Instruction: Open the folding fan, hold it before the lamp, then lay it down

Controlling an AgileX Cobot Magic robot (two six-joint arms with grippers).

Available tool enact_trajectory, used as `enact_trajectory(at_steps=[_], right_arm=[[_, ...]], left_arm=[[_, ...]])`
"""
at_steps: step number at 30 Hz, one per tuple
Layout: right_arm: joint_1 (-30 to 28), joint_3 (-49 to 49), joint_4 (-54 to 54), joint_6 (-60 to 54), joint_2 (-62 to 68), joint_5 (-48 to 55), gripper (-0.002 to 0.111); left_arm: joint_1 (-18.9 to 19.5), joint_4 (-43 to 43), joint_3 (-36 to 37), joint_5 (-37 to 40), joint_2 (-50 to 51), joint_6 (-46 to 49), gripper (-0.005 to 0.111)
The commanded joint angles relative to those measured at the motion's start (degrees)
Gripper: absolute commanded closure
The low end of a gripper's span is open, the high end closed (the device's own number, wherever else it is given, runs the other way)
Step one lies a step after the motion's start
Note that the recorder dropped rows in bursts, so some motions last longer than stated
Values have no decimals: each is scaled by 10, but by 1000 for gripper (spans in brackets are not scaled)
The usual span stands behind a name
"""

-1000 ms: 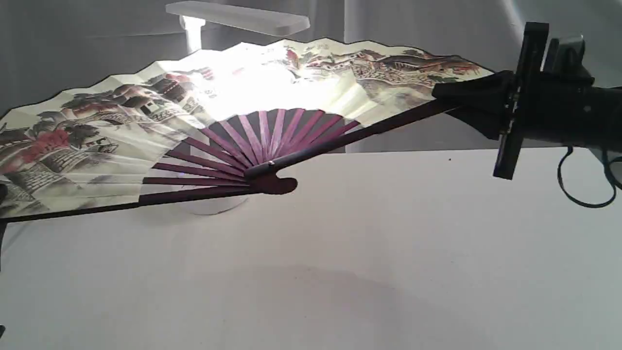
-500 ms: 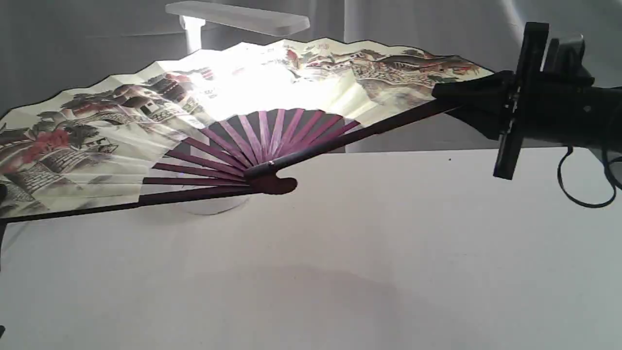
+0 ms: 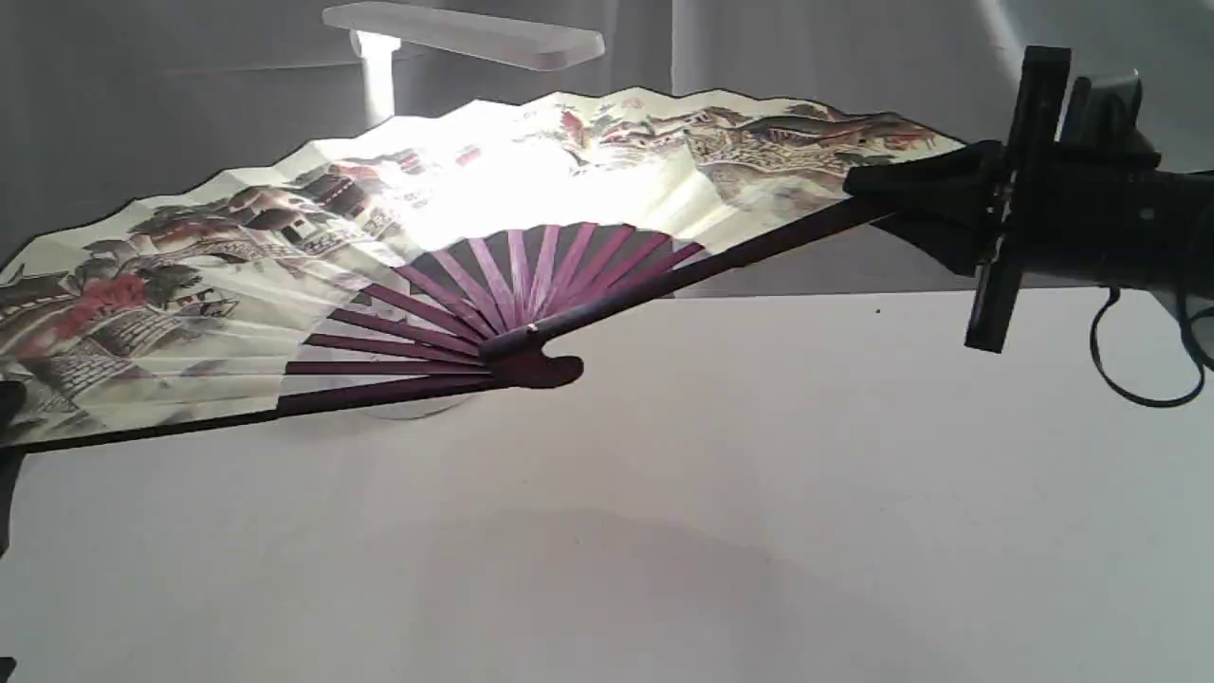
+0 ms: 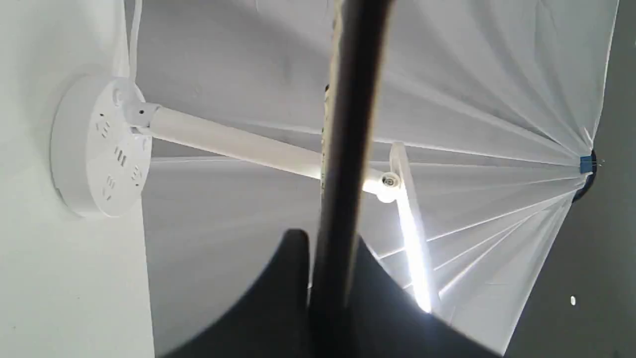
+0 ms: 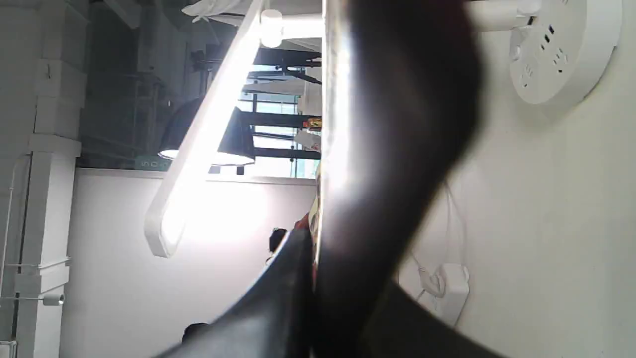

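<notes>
The folding fan (image 3: pixel 285 247) is spread wide above the table, its painted cream leaf lit from behind and its maroon ribs meeting at the pivot. My right gripper (image 3: pixel 877 194) is shut on the fan's right outer rib. My left gripper (image 3: pixel 5 417) shows only as a dark bit at the frame's left edge; in the left wrist view it (image 4: pixel 330 278) clamps the dark left rib (image 4: pixel 348 124). The lamp (image 3: pixel 465 33) stands behind the fan; its bar head shows above the leaf, its base (image 4: pixel 94 146) and post in the wrist views.
The white table (image 3: pixel 759 474) stretches in front of the fan. A grey cloth backdrop (image 3: pixel 142 95) hangs behind. A black cable (image 3: pixel 1138 351) loops under the right arm. The lamp's white cord and plug (image 5: pixel 442 283) lie near its base (image 5: pixel 561 49).
The fan has sunk a little and tilted, its top edge leaning away; the pivot and left rib sit lower than before. Both grippers keep their hold.
</notes>
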Motion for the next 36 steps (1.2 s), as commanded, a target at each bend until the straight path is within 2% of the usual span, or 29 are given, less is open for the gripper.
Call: enact_trajectory(at_steps=[1,23,30,36], right_arm=[[-23,1,24,-26,-3,-48,108],[-23,1,24,-26,-3,-48,108],[-23,1,24,-27,-2,-48,108],[-23,1,-7,-10,-2,-57,108]], left_arm=[[16,-93,5,-121,-10,-11,107],[16,-93,5,-116,-10,-11,107],[16,-91,5,-58,-10,-10,107],[16,-91,5,-42,-10,23,107]])
